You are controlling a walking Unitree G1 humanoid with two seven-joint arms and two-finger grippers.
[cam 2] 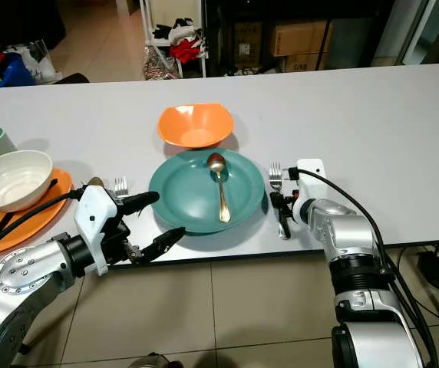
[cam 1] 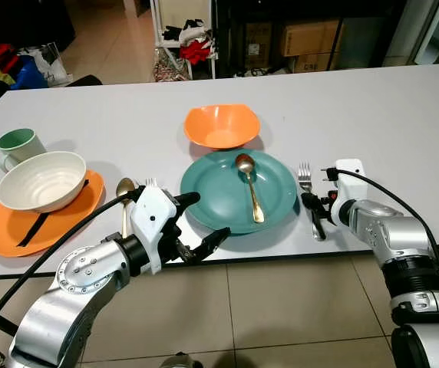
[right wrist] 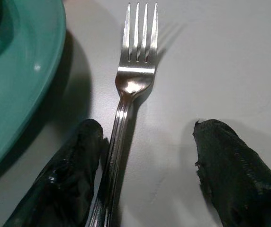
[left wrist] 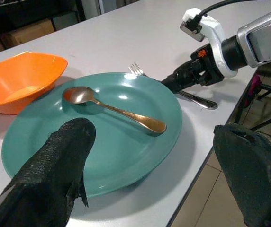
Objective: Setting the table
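Two grippers work at the frame's lower half: the right gripper [right wrist: 145, 175], fingers apart, straddles the silver metal fork [right wrist: 134, 66] lying on the white tabletop [cam 1: 373, 107] just right of the round teal plate [cam 1: 212, 192]. One finger touches the handle, so withdrawing could skew it. Its long axis runs up-frame, tines pointing away. The left gripper [cam 1: 204, 222] hovers open at the plate's lower-left rim.
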